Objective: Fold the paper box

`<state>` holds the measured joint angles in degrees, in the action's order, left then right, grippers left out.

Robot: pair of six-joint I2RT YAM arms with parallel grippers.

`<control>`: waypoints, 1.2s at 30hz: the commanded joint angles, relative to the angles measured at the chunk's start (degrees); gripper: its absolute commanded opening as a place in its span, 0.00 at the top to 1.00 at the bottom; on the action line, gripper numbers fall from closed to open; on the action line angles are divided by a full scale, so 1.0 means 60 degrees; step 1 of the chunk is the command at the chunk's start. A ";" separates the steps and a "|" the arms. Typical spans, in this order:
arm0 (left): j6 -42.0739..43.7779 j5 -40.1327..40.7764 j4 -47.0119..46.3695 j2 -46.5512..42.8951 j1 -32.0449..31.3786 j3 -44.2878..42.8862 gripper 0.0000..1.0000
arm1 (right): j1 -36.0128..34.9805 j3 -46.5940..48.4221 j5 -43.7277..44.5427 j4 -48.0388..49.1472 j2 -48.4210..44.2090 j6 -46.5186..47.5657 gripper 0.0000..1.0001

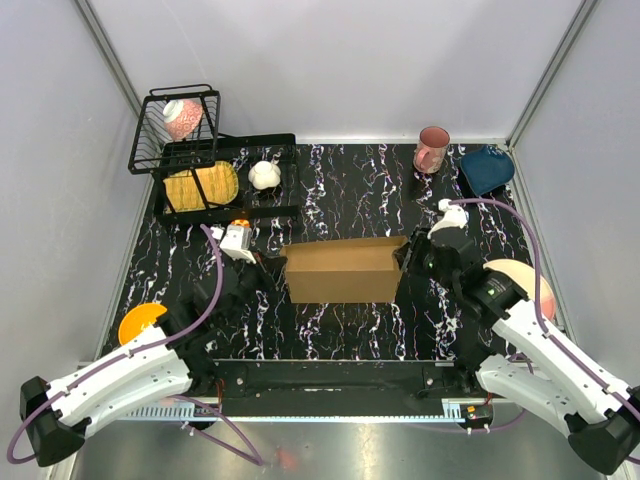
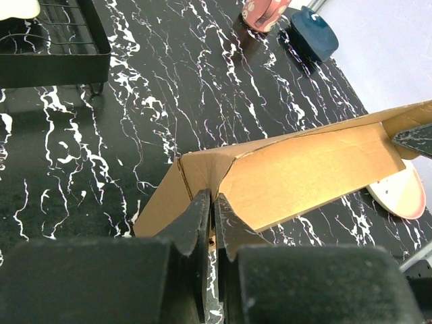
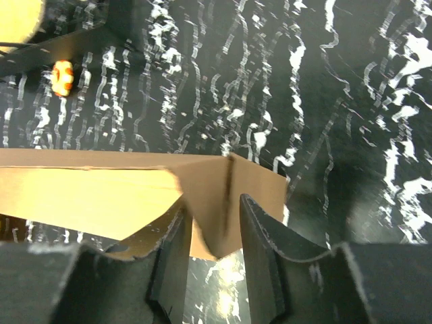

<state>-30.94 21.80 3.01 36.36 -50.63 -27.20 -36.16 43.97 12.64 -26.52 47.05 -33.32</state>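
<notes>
- Top view: the paper box lies in the middle of the black, white-veined bench, its long side running left to right and the open side facing up.
- The left fingers meet its left end and the right fingers its right end.
- A black dish rack stands at the far left with a yellow plate in it. A pink mug and a blue dish sit at the far right.
- An orange plate lies near the left edge and a pink plate lies under the right arm.
- Left wrist view: the left fingers are pressed together on the near end wall of the paper box, pinching its edge. The long wall runs away to the right.
- Right wrist view: the right fingers stand spread apart, with a folded corner flap of the paper box between them and not clamped.
</notes>
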 commanded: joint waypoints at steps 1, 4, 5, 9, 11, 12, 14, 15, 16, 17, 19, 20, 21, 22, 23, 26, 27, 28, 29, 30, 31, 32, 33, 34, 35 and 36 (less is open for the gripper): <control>0.0396 0.0512 0.1330 0.0136 0.0016 -0.0081 0.95 | 0.0050 0.0494 0.0968 -0.1805 0.0040 0.0382 0.59; 0.0367 0.0541 0.1389 0.0195 0.0030 -0.0110 0.95 | 0.0050 0.0816 0.1173 -0.2039 -0.0019 0.0485 0.54; 0.0366 0.0556 0.1403 0.0224 0.0030 -0.0125 0.95 | 0.0050 0.0933 0.1246 -0.2068 -0.0062 0.0500 0.53; 0.0352 0.0556 0.1418 0.0268 0.0016 -0.0154 0.95 | 0.0050 0.1168 0.1350 -0.2157 -0.0195 0.0617 0.52; 0.0337 0.0556 0.1418 0.0283 0.0016 -0.0154 0.95 | 0.0050 0.1270 0.1335 -0.2128 -0.0296 0.0675 0.52; 0.0337 0.0556 0.1418 0.0283 0.0016 -0.0169 0.95 | 0.0065 0.1286 0.1321 -0.2055 -0.0341 0.0705 0.51; 0.0337 0.0556 0.1418 0.0283 0.0016 -0.0169 0.95 | 0.0050 0.1373 0.1218 -0.1952 -0.0399 0.0792 0.51; 0.0337 0.0556 0.1418 0.0312 0.0016 -0.0183 0.95 | 0.0050 0.1432 0.1203 -0.1879 -0.0385 0.0807 0.51; 0.0352 0.0556 0.1433 0.0312 0.0030 -0.0198 0.95 | 0.0036 0.1476 0.1131 -0.1864 -0.0327 0.0851 0.50; 0.0337 0.0556 0.1433 0.0327 0.0016 -0.0198 0.95 | 0.0050 0.1563 0.1086 -0.1806 -0.0269 0.0880 0.50; 0.0337 0.0541 0.1403 0.0371 0.0016 -0.0213 0.95 | 0.0036 0.1637 0.0955 -0.1761 -0.0180 0.0953 0.49; 0.0337 0.0541 0.1403 0.0371 0.0016 -0.0227 0.95 | 0.0050 0.1666 0.0911 -0.1747 -0.0151 0.0968 0.49; 0.0337 0.0527 0.1403 0.0414 0.0016 -0.0256 0.96 | 0.0050 0.1681 0.0881 -0.1688 -0.0136 0.0969 0.48; 0.0352 0.0526 0.1403 0.0429 0.0016 -0.0271 0.95 | 0.0050 0.1696 0.0852 -0.1644 -0.0136 0.0983 0.48; 0.0337 0.0512 0.1418 0.0429 0.0016 -0.0271 0.96 | 0.0050 0.1725 0.0823 -0.1629 -0.0165 0.1012 0.47; 0.0337 0.0497 0.1403 0.0430 0.0016 -0.0257 0.96 | 0.0050 0.1827 0.0749 -0.1629 -0.0151 0.1202 0.49; 0.0337 0.0497 0.1403 0.0429 0.0016 -0.0257 0.96 | 0.0050 0.1842 0.0720 -0.1629 -0.0151 0.1275 0.50; 0.0337 0.0497 0.1432 0.0429 0.0016 -0.0257 0.96 | 0.0036 0.1886 0.0720 -0.1644 -0.0093 0.1392 0.51; 0.0337 0.0512 0.1418 0.0415 0.0016 -0.0242 0.96 | 0.0036 0.1901 0.0720 -0.1673 -0.0063 0.1466 0.53; 0.0337 0.0526 0.1418 0.0415 0.0016 -0.0256 0.95 | 0.0050 0.1901 0.0720 -0.1688 -0.0019 0.1525 0.55; 0.0337 0.0512 0.1404 0.0415 0.0016 -0.0257 0.95 | 0.0050 0.1886 0.0676 -0.1702 0.0039 0.1540 0.57; 0.0337 0.0512 0.1403 0.0415 0.0016 -0.0271 0.96 | 0.0050 0.1872 0.0632 -0.1688 0.0054 0.1554 0.59; 0.0337 0.0512 0.1418 0.0415 0.0016 -0.0271 0.96 | 0.0050 0.1843 0.0617 -0.1717 0.0083 0.1554 0.62; 0.0352 0.0512 0.1418 0.0415 0.0016 -0.0286 0.95 | 0.0050 0.1784 0.0559 -0.1703 0.0142 0.1554 0.64; 0.0352 0.0512 0.1404 0.0415 0.0016 -0.0286 0.96 | 0.0050 0.1755 0.0530 -0.1702 0.0171 0.1540 0.65; 0.0352 0.0512 0.1403 0.0415 0.0016 -0.0286 0.95 | 0.0065 0.1725 0.0515 -0.1702 0.0215 0.1511 0.69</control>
<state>-30.22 22.79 4.89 37.71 -50.74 -28.49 -36.05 53.12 16.67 -38.30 47.53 -25.45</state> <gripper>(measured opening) 0.049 0.359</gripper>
